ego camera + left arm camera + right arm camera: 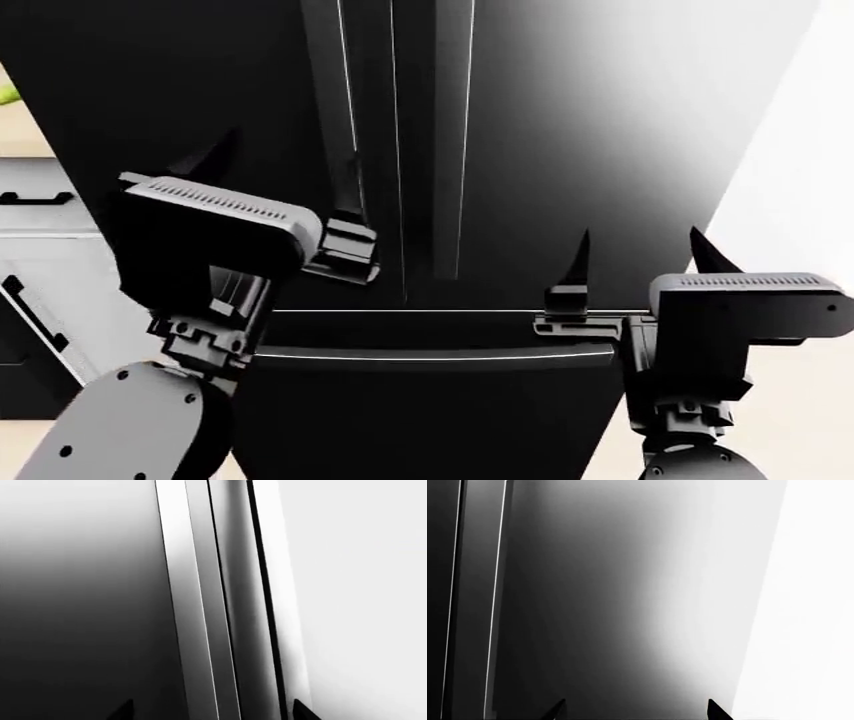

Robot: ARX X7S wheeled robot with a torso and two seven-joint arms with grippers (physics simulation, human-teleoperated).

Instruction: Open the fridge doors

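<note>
- The fridge doors (pixel 534 150) fill the head view, both seemingly closed, their 2 vertical bar handles (pixel 454 140) side by side at the centre seam.
- The left pincer (pixel 287 215) sits up by the left handle, likely lining up a pull; I cannot tell its jaw gap.
- The right pincer (pixel 638 262) hangs wide, holding nothing, before the right door.
- Only the left wrist view shows that handle (pixel 200 630) up close.

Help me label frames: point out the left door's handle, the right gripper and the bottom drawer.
left door's handle (pixel 350 120), head view, upper bar.
right gripper (pixel 638 262), head view, between fingertips.
bottom drawer (pixel 427 420), head view, front panel.
</note>
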